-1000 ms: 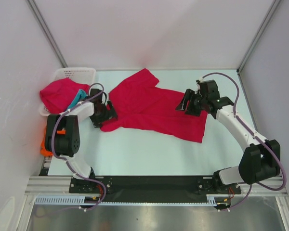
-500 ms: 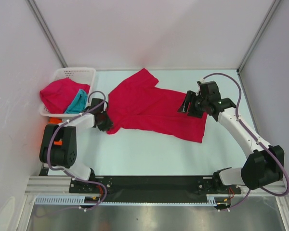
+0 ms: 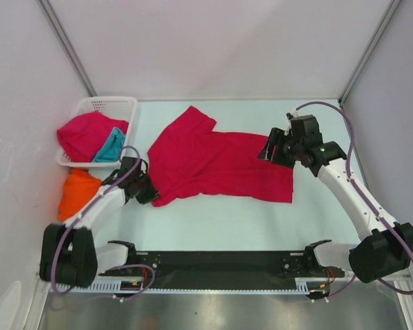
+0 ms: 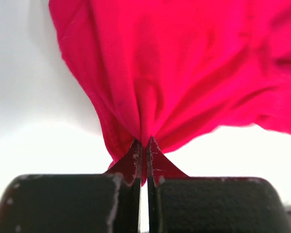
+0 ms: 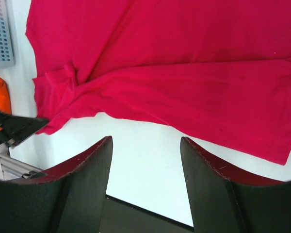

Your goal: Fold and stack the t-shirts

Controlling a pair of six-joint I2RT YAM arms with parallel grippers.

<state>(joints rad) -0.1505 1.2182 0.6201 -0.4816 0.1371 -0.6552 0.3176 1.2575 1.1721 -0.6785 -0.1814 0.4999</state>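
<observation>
A crimson t-shirt (image 3: 220, 161) lies spread across the middle of the table, a little rumpled. My left gripper (image 3: 151, 196) is shut on its near-left corner; in the left wrist view the red cloth (image 4: 174, 73) bunches into the closed gripper (image 4: 144, 145). Above the shirt's right part hovers my right gripper (image 3: 272, 148), open and holding nothing. From the right wrist, the open gripper (image 5: 145, 145) frames bare table just below the shirt (image 5: 174, 73). A second crimson t-shirt (image 3: 86, 134) and a teal t-shirt (image 3: 110, 146) sit in the basket. An orange t-shirt (image 3: 78, 192) lies left of my left arm.
The white lattice basket (image 3: 100, 104) stands at the far left, against the side wall. Walls close in the table at the back and on both sides. The black base rail (image 3: 213, 261) runs along the near edge.
My left gripper has shut on the shirt's near-left corner and drawn it toward the near left. The left arm swung to the near left, uncovering the orange t-shirt. The right gripper drifted slightly right.
</observation>
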